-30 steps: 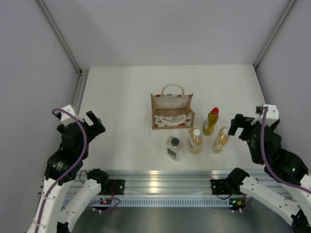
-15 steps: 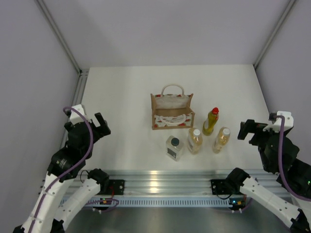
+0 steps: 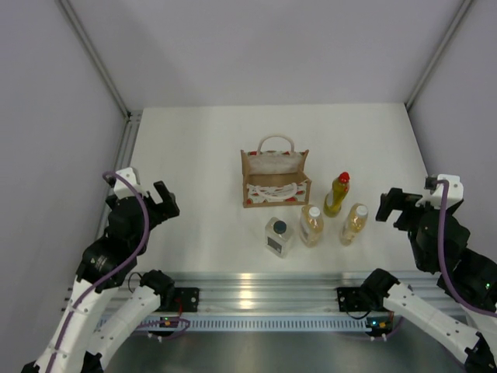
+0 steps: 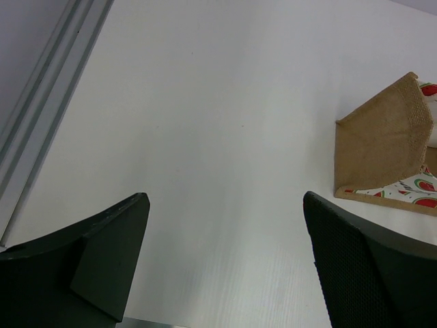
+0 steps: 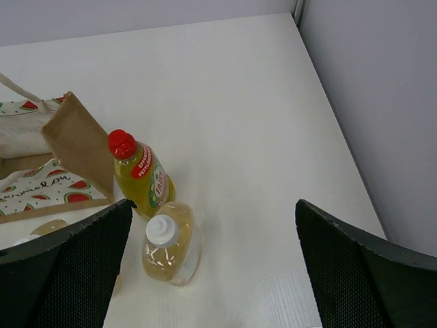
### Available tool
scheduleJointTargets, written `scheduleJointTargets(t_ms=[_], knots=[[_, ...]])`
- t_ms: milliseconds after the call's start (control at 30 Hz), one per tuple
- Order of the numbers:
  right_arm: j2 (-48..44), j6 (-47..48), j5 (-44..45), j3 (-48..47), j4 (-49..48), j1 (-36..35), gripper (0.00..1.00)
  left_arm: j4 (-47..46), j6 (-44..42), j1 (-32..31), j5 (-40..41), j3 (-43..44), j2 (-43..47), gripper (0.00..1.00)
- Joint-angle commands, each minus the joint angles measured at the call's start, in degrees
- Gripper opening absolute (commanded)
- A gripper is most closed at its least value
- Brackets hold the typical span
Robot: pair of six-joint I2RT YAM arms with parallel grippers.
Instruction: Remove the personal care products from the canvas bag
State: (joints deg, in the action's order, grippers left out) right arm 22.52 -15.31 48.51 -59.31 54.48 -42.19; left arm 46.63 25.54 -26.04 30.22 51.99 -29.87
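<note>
On the top camera the canvas bag (image 3: pixel 276 179) sits upright in the middle of the table (image 3: pixel 194 155), long axis left to right, mouth up, printed panel toward the bases. All 4 bottles stand caps-up just in front and right of it: squarish dark-capped bottle (image 3: pixel 279 235), white-capped bottle (image 3: pixel 311 225), 2nd white-capped bottle (image 3: pixel 353 223), red-capped yellow bottle (image 3: pixel 337 194). My right wrist camera adds the panel's watermelon print but clearly catches only 2 bottles, the left wrist camera gets just the bag's left end, and I have the left gripper (image 3: pixel 165 200) and right gripper (image 3: pixel 388 206) spread wide, empty, well apart from everything.

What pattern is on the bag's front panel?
Red watermelon slices on white, on the tan canvas bag; clearest in right wrist view.
</note>
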Motion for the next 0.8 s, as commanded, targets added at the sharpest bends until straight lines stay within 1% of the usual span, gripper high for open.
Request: scheduleJointTargets(t_ms=[0, 767], knots=[[1.2, -1.3, 1.3, 0.0, 1.5, 0.5, 1.0, -3.1, -0.5, -0.2, -1.5, -0.4, -0.2, 0.98], [2.8, -2.9, 1.3, 1.2, 0.7, 0.5, 0.99, -3.1, -0.5, -0.2, -1.9, -0.6, -0.4, 0.98]])
